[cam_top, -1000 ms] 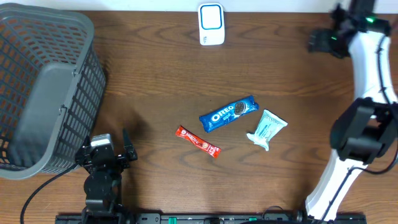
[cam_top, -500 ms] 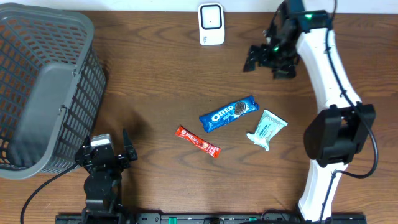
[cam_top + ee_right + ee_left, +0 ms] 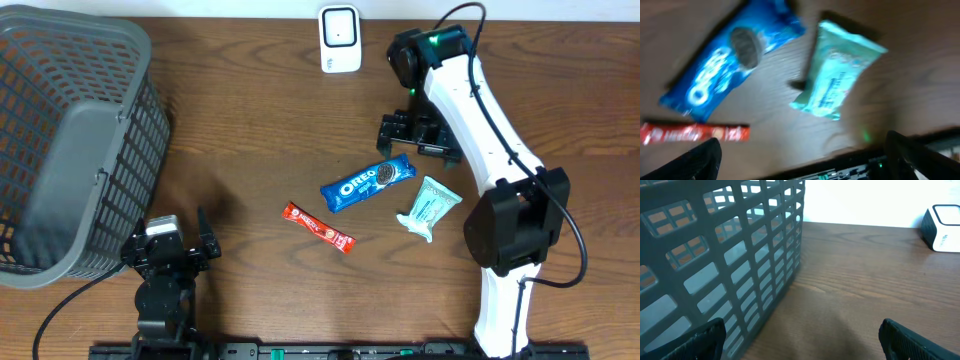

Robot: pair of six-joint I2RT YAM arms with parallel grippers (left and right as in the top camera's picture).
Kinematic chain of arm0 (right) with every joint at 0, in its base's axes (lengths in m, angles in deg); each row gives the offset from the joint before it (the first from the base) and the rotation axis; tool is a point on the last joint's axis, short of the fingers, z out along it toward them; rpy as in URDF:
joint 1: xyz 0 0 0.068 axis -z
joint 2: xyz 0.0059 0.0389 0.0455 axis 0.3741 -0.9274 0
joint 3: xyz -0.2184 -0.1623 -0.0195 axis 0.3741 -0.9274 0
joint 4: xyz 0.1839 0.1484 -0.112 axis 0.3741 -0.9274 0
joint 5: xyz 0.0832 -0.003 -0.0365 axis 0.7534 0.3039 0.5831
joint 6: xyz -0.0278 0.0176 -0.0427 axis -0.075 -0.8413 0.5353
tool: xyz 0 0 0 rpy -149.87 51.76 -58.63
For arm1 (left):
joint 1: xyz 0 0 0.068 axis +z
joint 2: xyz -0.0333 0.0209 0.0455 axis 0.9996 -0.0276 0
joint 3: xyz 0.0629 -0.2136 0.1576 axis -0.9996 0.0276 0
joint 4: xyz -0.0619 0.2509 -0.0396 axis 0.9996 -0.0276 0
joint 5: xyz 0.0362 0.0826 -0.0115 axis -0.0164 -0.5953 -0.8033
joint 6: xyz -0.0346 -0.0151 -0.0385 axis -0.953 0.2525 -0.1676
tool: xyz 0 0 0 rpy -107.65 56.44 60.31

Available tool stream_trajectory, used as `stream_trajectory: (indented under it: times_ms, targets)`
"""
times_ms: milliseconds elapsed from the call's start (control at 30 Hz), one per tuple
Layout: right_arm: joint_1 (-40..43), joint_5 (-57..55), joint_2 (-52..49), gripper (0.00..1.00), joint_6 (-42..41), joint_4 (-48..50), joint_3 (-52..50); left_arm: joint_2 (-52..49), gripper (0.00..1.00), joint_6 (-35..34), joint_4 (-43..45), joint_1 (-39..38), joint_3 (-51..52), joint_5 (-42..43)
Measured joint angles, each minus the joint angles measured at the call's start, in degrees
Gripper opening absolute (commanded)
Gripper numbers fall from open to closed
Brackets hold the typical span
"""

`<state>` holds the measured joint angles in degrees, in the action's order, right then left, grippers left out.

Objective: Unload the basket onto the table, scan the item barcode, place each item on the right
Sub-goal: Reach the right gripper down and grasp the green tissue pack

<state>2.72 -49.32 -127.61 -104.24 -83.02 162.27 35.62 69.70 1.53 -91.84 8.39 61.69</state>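
Nearest you, at 7 o'clock above the table [image 3: 250, 120], your left gripper [image 3: 168, 250] is held still with its fingers [image 3: 700, 340] spread wide and nothing between them, the grey basket [image 3: 70, 140] just beside it at 10 o'clock. The 3 snacks lie near the centre: the red bar [image 3: 318, 227], the mint-green packet [image 3: 429, 207] at its 3 o'clock, and the Oreo pack [image 3: 367, 181] just past both, touching neither. Your right gripper [image 3: 412, 134] hangs at the Oreo pack's 1 o'clock, fingers [image 3: 700, 160] wide apart and holding nothing. The scanner [image 3: 340, 38] stands at the far edge, at 12 o'clock.
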Motion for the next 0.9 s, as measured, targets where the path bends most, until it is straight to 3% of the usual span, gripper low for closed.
stream_trajectory:
  times_ms: [233, 533, 633, 767, 900]
  targets:
    - [-0.1, -2.6, 0.0, 0.99, -6.7, 1.3, -8.7, 0.0, 0.98, 0.0, 0.0, 0.0, 0.0, 0.0]
    - [-0.1, -0.7, 0.9, 0.98, -8.5, 11.4, -24.7, 0.0, 0.98, 0.0, 0.0, 0.0, 0.0, 0.0]
    - [-0.1, -0.3, 2.4, 0.89, -8.8, 14.8, -28.7, 0.0, 0.98, 0.0, 0.0, 0.0, 0.0, 0.0]
    - [0.0, -0.1, 3.6, 0.69, -9.4, 20.9, -32.8, 0.0, 0.98, 0.0, 0.0, 0.0, 0.0, 0.0]
    - [0.1, -0.2, 3.7, 0.64, -9.5, 27.0, -37.1, 0.0, 0.98, 0.0, 0.0, 0.0, 0.0, 0.0]
